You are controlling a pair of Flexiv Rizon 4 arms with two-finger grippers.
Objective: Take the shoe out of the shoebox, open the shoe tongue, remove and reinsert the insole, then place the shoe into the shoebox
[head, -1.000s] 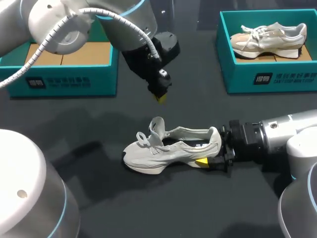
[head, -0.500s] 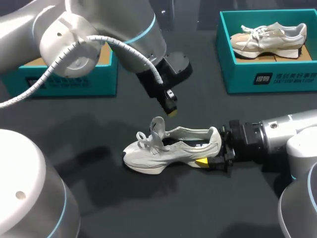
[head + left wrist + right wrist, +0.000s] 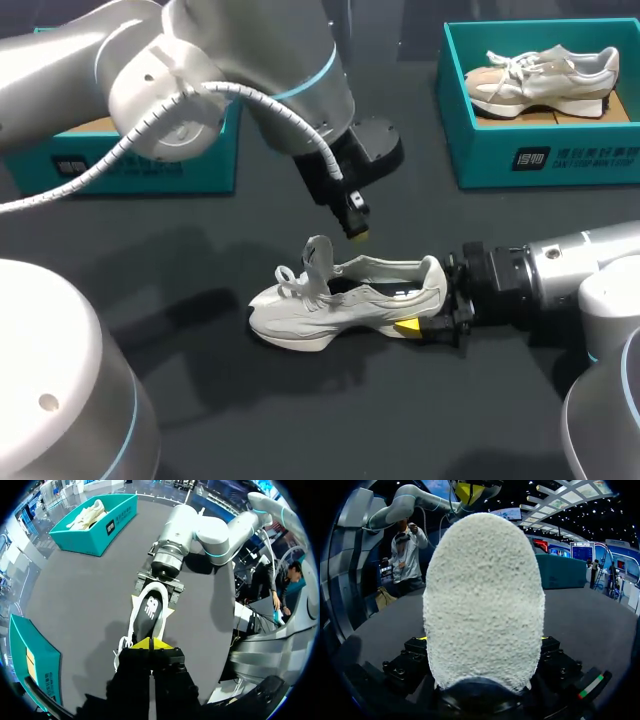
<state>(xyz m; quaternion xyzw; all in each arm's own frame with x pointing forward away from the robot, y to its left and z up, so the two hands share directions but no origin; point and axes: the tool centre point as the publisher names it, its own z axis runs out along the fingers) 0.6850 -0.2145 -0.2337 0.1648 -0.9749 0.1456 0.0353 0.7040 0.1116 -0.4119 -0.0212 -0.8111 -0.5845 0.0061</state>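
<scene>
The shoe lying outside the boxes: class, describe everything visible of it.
The shoe is off-white, fabric-like, with white laces, raised tongue and dark insole. It stands on its sole on the dark table, toe toward the left arm. The right end effector clamps its heel from both sides; the left end effector hovers shut above.

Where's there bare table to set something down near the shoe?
Bare table lies on the robot's side of the shoe, and between its toe and the left shoebox. Another strip runs between the right pincer and the right shoebox. Crowded: above the shoe's opening, where the left pincer hangs, and the heel.
</scene>
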